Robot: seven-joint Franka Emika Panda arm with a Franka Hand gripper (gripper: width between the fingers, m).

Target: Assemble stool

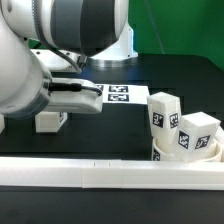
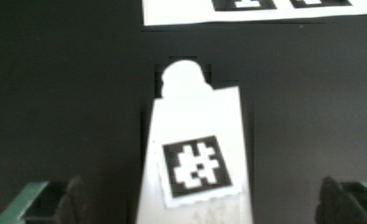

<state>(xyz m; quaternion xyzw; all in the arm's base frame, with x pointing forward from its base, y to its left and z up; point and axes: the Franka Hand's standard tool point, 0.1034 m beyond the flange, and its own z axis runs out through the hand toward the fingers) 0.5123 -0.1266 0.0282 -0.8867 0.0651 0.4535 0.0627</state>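
The released gripper [image 2: 201, 197] is hovering over a loose stool leg [image 2: 201, 140] lying mid-frame on the counter [image 2: 55, 100]. Leg pickup is starting, I think; the next move is calling for descending and clenching it squarely.

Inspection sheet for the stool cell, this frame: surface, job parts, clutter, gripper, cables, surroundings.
Surface: black table, matte.
Job's things: lying leg flat, tag up; rear upright leg and front upright leg stand at the seat, on the exterior view's right; whether they are seated cannot be told.
Clutter: nothing seen.
Grippers: gripper open, fingers either side of the lying leg, clear of it.
Cables: seen along the arm.
Surroundings: marker board; white rail along the table's near edge; green backdrop.
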